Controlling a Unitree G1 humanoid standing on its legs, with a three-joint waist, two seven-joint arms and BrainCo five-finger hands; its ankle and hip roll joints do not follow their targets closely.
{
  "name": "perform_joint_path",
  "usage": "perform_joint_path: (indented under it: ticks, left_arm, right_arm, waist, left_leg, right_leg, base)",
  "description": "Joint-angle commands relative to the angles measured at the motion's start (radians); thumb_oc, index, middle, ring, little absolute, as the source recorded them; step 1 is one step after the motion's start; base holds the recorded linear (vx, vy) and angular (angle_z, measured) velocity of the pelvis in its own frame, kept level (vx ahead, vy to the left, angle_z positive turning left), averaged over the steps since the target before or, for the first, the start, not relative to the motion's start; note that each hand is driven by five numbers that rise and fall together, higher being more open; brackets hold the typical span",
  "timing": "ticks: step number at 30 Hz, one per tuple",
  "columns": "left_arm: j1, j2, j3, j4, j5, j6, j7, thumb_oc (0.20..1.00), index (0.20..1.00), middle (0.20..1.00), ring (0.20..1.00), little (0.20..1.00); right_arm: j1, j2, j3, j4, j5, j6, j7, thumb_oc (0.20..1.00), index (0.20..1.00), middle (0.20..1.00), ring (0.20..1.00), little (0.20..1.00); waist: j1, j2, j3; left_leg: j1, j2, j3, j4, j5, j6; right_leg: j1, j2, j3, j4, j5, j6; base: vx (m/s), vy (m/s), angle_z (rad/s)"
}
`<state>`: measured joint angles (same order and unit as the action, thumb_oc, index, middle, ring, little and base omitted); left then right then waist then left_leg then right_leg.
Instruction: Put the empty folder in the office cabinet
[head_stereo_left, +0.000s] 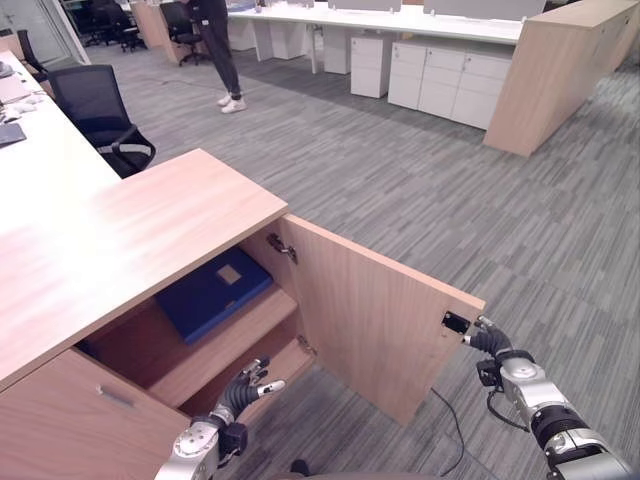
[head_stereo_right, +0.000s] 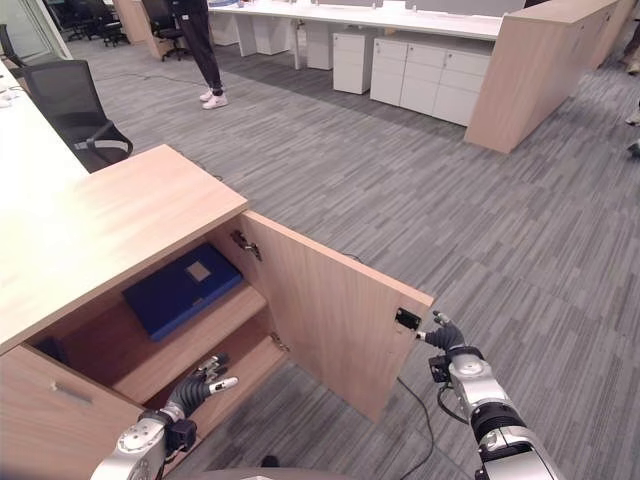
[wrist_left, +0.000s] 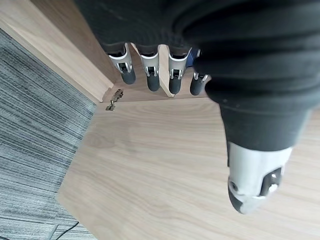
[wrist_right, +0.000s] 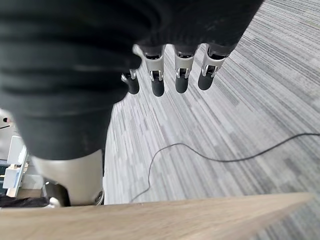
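The blue folder (head_stereo_left: 212, 292) lies flat on the cabinet's upper shelf (head_stereo_left: 225, 340), above the empty, relaxed-fingered left hand (head_stereo_left: 243, 392); the right hand (head_stereo_left: 492, 342), fingers loosely apart, touches the open door's (head_stereo_left: 375, 320) outer edge.

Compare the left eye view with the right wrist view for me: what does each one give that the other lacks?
Left eye view alone: the blue folder lying flat on the cabinet's upper shelf, the left hand low in front of the opening, a black office chair and a person's legs far off. Right wrist view alone: the right hand from close, fingers straight, holding nothing, above a dark cable on the carpet. Both share: the open cabinet door, its outer edge at the right hand, and the grey carpet.
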<state>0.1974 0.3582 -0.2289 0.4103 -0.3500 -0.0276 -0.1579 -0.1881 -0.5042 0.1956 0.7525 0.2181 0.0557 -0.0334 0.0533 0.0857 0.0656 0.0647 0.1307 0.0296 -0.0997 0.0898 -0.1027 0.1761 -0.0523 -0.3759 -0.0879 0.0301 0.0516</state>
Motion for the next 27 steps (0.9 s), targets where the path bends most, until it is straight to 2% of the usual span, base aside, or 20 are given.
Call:
perform_joint_path:
  ticks: [1, 12, 13, 14, 16, 17, 19, 20, 22, 24, 26, 27]
  left_arm:
    - [-0.080, 0.038, 0.039, -0.032, -0.029, -0.035, 0.022, 1.000, 1.000, 1.000, 1.000, 1.000]
    - [-0.046, -0.011, 0.117, 0.000, -0.033, -0.039, 0.032, 1.000, 1.000, 1.000, 1.000, 1.000]
    - [-0.044, -0.015, 0.118, 0.003, -0.042, -0.039, 0.031, 1.000, 1.000, 1.000, 1.000, 1.000]
    - [-0.045, -0.025, 0.126, 0.006, -0.066, -0.037, 0.036, 1.000, 1.000, 1.000, 1.000, 1.000]
    - [-0.048, -0.030, 0.129, 0.003, -0.090, -0.041, 0.045, 1.000, 1.000, 1.000, 1.000, 1.000]
    - [-0.051, -0.034, 0.123, 0.002, -0.093, -0.042, 0.049, 1.000, 1.000, 1.000, 1.000, 1.000]
    - [-0.061, -0.039, 0.114, -0.005, -0.101, -0.039, 0.047, 1.000, 1.000, 1.000, 1.000, 1.000]
    - [-0.060, -0.042, 0.112, -0.009, -0.107, -0.039, 0.040, 1.000, 1.000, 1.000, 1.000, 1.000]
    - [-0.053, -0.038, 0.111, -0.016, -0.106, -0.041, 0.026, 1.000, 1.000, 1.000, 1.000, 1.000]
    - [-0.055, -0.027, 0.096, -0.016, -0.092, -0.034, 0.018, 1.000, 1.000, 1.000, 1.000, 1.000]
    - [-0.052, -0.022, 0.090, -0.022, -0.083, -0.027, 0.014, 1.000, 1.000, 1.000, 1.000, 1.000]
    - [-0.049, -0.019, 0.092, -0.022, -0.079, -0.025, 0.014, 1.000, 1.000, 1.000, 1.000, 1.000]
  right_arm:
    - [-0.084, 0.160, 0.103, -0.146, 0.031, -0.050, 0.095, 1.000, 1.000, 1.000, 1.000, 1.000]
    - [0.164, 0.105, 0.110, -0.369, -0.083, -0.050, 0.196, 1.000, 1.000, 1.000, 1.000, 1.000]
    - [0.170, 0.103, 0.114, -0.375, -0.087, -0.050, 0.202, 1.000, 1.000, 1.000, 1.000, 1.000]
    - [0.162, 0.101, 0.127, -0.379, -0.089, -0.053, 0.207, 1.000, 1.000, 1.000, 1.000, 1.000]
    - [0.130, 0.108, 0.157, -0.375, -0.080, -0.059, 0.207, 1.000, 1.000, 1.000, 1.000, 1.000]
    - [0.119, 0.103, 0.162, -0.376, -0.077, -0.063, 0.202, 1.000, 1.000, 1.000, 1.000, 1.000]
    - [0.084, 0.100, 0.186, -0.384, -0.074, -0.067, 0.198, 1.000, 1.000, 1.000, 1.000, 1.000]
    - [0.067, 0.100, 0.198, -0.384, -0.077, -0.067, 0.196, 1.000, 1.000, 1.000, 1.000, 1.000]
    - [0.053, 0.099, 0.209, -0.389, -0.094, -0.063, 0.200, 1.000, 1.000, 1.000, 1.000, 1.000]
    - [0.065, 0.106, 0.199, -0.399, -0.095, -0.059, 0.201, 1.000, 1.000, 1.000, 1.000, 1.000]
    - [0.080, 0.118, 0.187, -0.402, -0.091, -0.053, 0.203, 1.000, 1.000, 1.000, 1.000, 1.000]
    - [0.089, 0.126, 0.180, -0.399, -0.089, -0.051, 0.200, 1.000, 1.000, 1.000, 1.000, 1.000]
  waist:
    - [0.051, -0.078, 0.046]
    - [0.055, -0.068, 0.060]
    - [0.058, -0.065, 0.065]
    - [0.067, -0.057, 0.080]
    - [0.084, -0.059, 0.095]
    - [0.081, -0.063, 0.106]
    - [0.062, -0.071, 0.114]
    - [0.056, -0.073, 0.112]
    - [0.050, -0.069, 0.102]
    - [0.036, -0.062, 0.082]
    - [0.025, -0.054, 0.068]
    - [0.026, -0.056, 0.059]
  left_leg:
    - [0.045, 0.021, -0.030, 0.085, -0.113, -0.059]
    - [0.002, 0.032, -0.099, 0.093, -0.068, -0.093]
    - [-0.008, 0.032, -0.109, 0.098, -0.060, -0.098]
    - [-0.040, 0.029, -0.142, 0.112, -0.022, -0.113]
    - [-0.107, 0.015, -0.153, 0.174, -0.011, -0.124]
    - [-0.127, 0.023, -0.108, 0.212, -0.009, -0.122]
    - [-0.114, 0.087, 0.082, 0.265, -0.032, -0.089]
    - [-0.104, 0.106, 0.144, 0.295, -0.052, -0.082]
    - [-0.066, 0.116, 0.186, 0.320, -0.086, -0.080]
    - [-0.006, 0.126, 0.229, 0.284, -0.119, -0.091]
    - [0.013, 0.108, 0.258, 0.225, -0.145, -0.084]
    - [0.019, 0.094, 0.249, 0.205, -0.155, -0.077]
  right_leg:
    - [-0.005, -0.136, 0.008, 0.039, -0.062, 0.123]
    - [0.009, -0.119, -0.046, 0.023, -0.080, 0.106]
    - [0.010, -0.118, -0.054, 0.024, -0.081, 0.103]
    - [0.004, -0.114, -0.066, 0.019, -0.080, 0.102]
    - [-0.014, -0.128, -0.085, 0.010, -0.074, 0.101]
    - [-0.015, -0.138, -0.102, 0.013, -0.070, 0.099]
    - [-0.023, -0.162, -0.156, 0.021, -0.062, 0.095]
    - [-0.029, -0.167, -0.173, 0.023, -0.060, 0.091]
    - [-0.031, -0.175, -0.196, 0.033, -0.058, 0.087]
    - [-0.019, -0.180, -0.227, 0.052, -0.077, 0.091]
    - [-0.011, -0.191, -0.251, 0.072, -0.076, 0.093]
    - [-0.006, -0.198, -0.255, 0.084, -0.077, 0.098]
  base:
    - [-0.04, -0.028, 0.14]
    - [-0.01, -0.048, 0.20]
    - [-0.08, -0.042, 0.48]
    - [-0.15, -0.043, 0.64]
    - [-0.18, 0.003, 0.55]
    - [-0.17, 0.044, 0.36]
    - [-0.19, 0.028, 0.55]
    - [-0.15, 0.027, 0.92]
    - [-0.08, 0.075, 0.89]
    - [0.02, 0.137, 0.85]
    - [0.06, 0.153, 1.44]
    - [0.07, 0.207, 1.25]
